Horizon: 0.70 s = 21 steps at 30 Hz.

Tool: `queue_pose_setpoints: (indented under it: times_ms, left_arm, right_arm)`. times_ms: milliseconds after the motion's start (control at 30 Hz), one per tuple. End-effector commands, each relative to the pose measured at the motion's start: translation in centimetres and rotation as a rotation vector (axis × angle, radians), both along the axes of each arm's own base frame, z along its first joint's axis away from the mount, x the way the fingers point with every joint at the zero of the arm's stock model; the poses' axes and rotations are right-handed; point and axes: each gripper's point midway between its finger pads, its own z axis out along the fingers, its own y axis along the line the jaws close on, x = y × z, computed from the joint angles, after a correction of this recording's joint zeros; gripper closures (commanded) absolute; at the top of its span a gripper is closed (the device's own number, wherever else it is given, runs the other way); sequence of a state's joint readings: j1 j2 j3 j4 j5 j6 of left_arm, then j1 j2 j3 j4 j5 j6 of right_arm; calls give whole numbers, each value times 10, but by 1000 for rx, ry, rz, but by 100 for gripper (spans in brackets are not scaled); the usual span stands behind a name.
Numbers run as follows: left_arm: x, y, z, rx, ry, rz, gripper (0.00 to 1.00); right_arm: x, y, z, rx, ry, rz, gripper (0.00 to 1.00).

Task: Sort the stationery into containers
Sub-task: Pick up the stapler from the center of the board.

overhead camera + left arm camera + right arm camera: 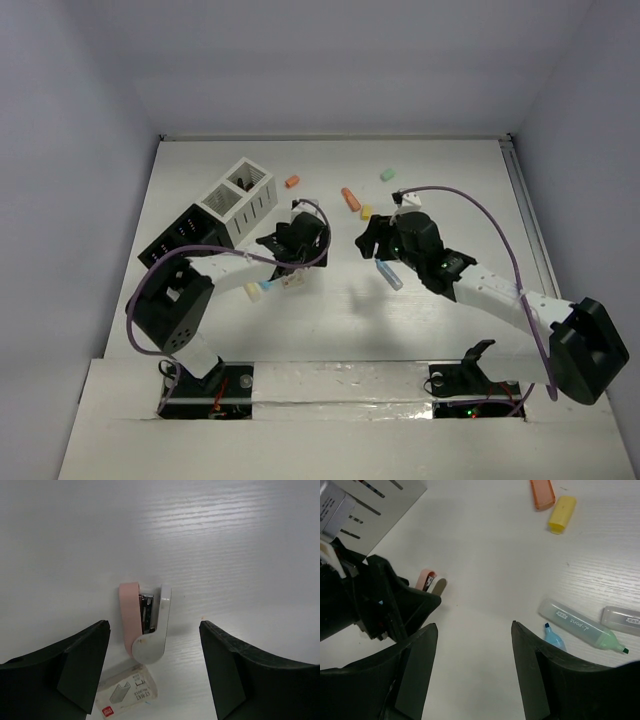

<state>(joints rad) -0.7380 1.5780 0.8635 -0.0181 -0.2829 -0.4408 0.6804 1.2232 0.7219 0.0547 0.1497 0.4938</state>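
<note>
ok so I count 2 boxes: 1 white box (240,197), 1 black box (180,235). Loose stuff: 2 orange pieces (350,198), 1 yellow piece (366,212), 1 mint piece (387,174), 1 pink stapler (156,630), 1 staples packet (127,696), 1 green-tipped highlighter (582,628), 1 blue highlighter (554,639).

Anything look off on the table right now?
The green highlighter and blue highlighter by the right claw seem uncapped, tips bare. The pink stapler lies on its side below the left claw.

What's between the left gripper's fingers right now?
A pink-and-white stapler lies on the table there, clear of both fingers, with a small staples box nearer the camera. Left wrist view shows it.
</note>
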Motion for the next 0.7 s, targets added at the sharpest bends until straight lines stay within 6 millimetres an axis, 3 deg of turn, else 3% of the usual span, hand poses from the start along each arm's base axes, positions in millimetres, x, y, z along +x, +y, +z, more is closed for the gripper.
queue_pose_setpoints:
  times_ms: [0, 67, 300, 333, 367, 400, 500, 600, 633, 667]
  left_arm:
    - [21, -5, 12, 17, -60, 20, 30]
    - [21, -2, 1, 54, -33, 26, 32]
    - [25, 1, -9, 91, -26, 42, 60]
    - [25, 2, -10, 97, -26, 47, 66]
    - [25, 4, -9, 103, -32, 53, 83]
    - [25, 6, -7, 108, -35, 58, 88]
    - [30, 7, 17, 81, -90, 75, 96]
    - [35, 8, 66, 20, -186, 99, 98]
    - [37, 8, 95, -27, -236, 107, 98]
    - [42, 20, 110, -38, -266, 145, 98]
  right_arm:
    - [1, 1, 13, 43, -53, 10, 33]
    - [0, 1, 13, 46, -57, 10, 33]
    - [-4, -5, 26, 72, -95, -1, 34]
    - [-4, -6, 27, 75, -99, -3, 34]
    - [-5, -7, 30, 79, -105, -3, 34]
    - [-5, -7, 31, 81, -107, -4, 34]
    - [-7, -8, 34, 91, -119, -3, 34]
    - [-9, -6, 33, 98, -117, 11, 34]
    - [-9, -5, 32, 102, -115, 19, 34]
    - [-10, -4, 32, 102, -114, 24, 34]
